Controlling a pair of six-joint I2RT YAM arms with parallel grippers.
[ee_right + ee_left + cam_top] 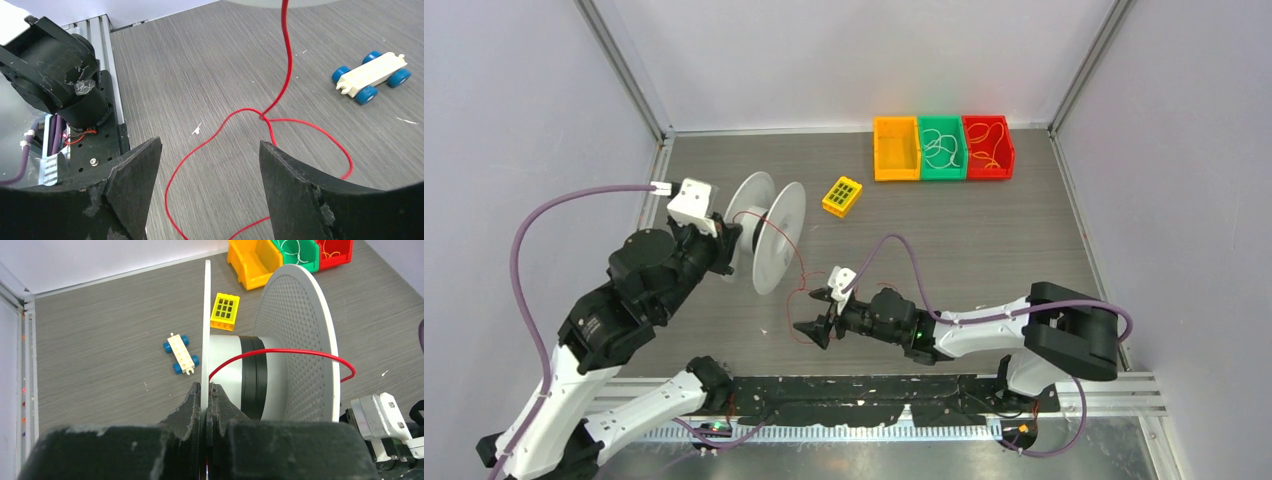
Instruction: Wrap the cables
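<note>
My left claw point(205, 390) is pinched shut on the thin left flange of the white spool point(764, 235), which I hold up in the air over the left part of the table point(984, 230). The flange sits squeezed between my two fingers.

The cable point(280, 352), a thin red wire, comes off the spool's hub, arches over the perforated right flange and drops to the table. There it lies in loose loops toward the middle of the near edge.

My right claw point(210, 150) hangs over those loops with its jaws spread wide, holding nothing. The wire crosses the table in the gap between my fingers.

A small white toy car with blue wheels point(371, 76) sits on the table below the spool. A yellow block point(842, 196) lies beyond it, and orange point(896, 148), green point(941, 148) and red point(987, 147) bins line the far edge.
</note>
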